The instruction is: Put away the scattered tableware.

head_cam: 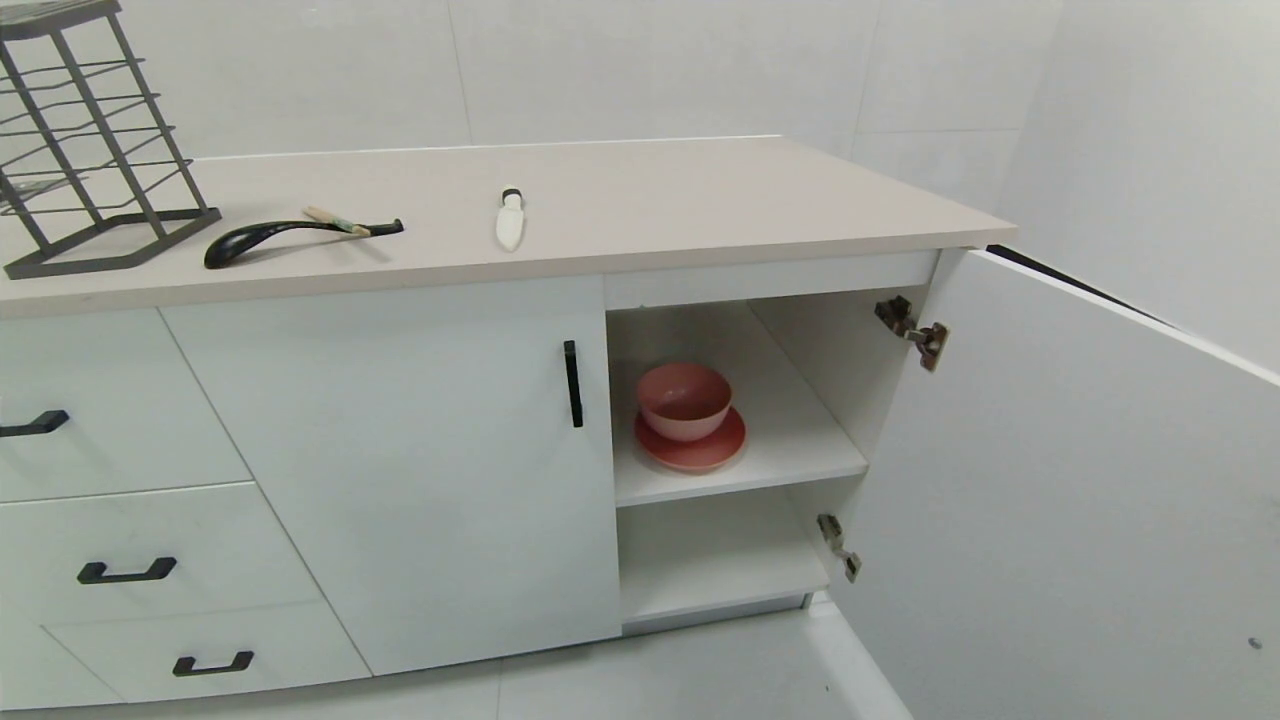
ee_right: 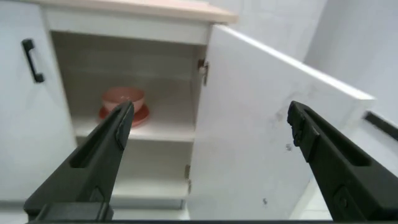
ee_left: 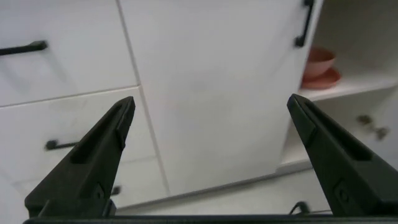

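1. While the left gripper (ee_left: 210, 106) hangs low in front of the cabinet, it points at the closed cabinet door (ee_left: 211, 81). Its two black fingers (ee_left: 99, 149) are spread wide and hold nothing.
2. Past that gripper, drawers (ee_left: 68, 68) with black handles sit on one side of the closed door. On the other side, beyond the door's handle edge, a pink bowl (ee_left: 318, 59) rests on a red plate (ee_left: 326, 79).
3. Facing the open compartment, the right gripper (ee_right: 211, 112) also has its fingers (ee_right: 93, 162) splayed wide and empty. One finger is in line with the bowl and plate, and the other is in front of the open door (ee_right: 261, 124).
4. Seen from the head camera, the bowl stands upright on the plate. Both are on the upper shelf (head_cam: 800, 440) of the open compartment, near the edge of the closed door.
5. Two metal hinges (head_cam: 915, 335) hold the open door, which is swung far out on the right.
6. On the countertop (head_cam: 700, 190), a black ladle (head_cam: 232, 244) lies with its scoop toward a wire rack (head_cam: 50, 15). A short wooden utensil (head_cam: 337, 222) rests across the ladle's handle.
7. A white utensil (head_cam: 510, 225) with a black end lies well apart from the ladle, nearer the middle of the counter, with its black end toward the wall.
8. At the counter's left end, the wire rack stands upright.
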Tool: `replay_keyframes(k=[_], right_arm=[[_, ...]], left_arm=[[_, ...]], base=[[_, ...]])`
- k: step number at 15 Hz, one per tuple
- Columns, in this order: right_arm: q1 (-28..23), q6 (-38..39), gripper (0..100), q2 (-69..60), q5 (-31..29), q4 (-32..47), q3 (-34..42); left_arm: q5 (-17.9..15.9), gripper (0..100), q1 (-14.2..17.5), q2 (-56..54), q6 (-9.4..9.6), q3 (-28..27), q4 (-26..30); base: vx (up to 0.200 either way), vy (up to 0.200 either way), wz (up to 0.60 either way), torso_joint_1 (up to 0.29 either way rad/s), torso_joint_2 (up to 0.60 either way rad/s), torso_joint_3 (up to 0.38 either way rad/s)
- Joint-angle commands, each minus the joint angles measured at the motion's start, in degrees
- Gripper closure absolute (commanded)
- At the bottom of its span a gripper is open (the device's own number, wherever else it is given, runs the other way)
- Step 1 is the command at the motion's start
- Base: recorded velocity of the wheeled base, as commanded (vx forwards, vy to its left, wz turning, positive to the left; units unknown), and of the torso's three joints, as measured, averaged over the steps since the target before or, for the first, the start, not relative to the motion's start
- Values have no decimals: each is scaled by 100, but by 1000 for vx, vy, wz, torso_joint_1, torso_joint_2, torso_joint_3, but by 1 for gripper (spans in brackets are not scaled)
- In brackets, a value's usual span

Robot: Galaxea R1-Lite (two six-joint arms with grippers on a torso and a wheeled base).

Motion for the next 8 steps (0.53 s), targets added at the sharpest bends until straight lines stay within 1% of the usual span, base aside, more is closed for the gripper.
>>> replay_keyframes(k=[1,3,4,5,6,8], right_arm=[[-111,156,0,-467,34,8,49],[276,587,0,-458,122,-1,-30],[487,745,0,-476,130,8,-13],[496,745,0,-546,139,26,119],[443,745,0,-933,157,17,444],[276,736,0,-1276,60,245,550]], left_arm=[[102,0,19,-38,154,2,209],[102,0,2,-91,83,2,297],[93,0,-7,-108,-75,2,297],[93,0,-25,-143,-242,2,297],[84,0,-33,-187,-400,2,306],[75,0,-42,-214,-382,2,306]], base=[[0,0,0,0,0,0],[0,0,0,0,0,0],[0,0,0,0,0,0],[0,0,0,0,0,0],[0,0,0,0,0,0],[0,0,0,0,0,0]])
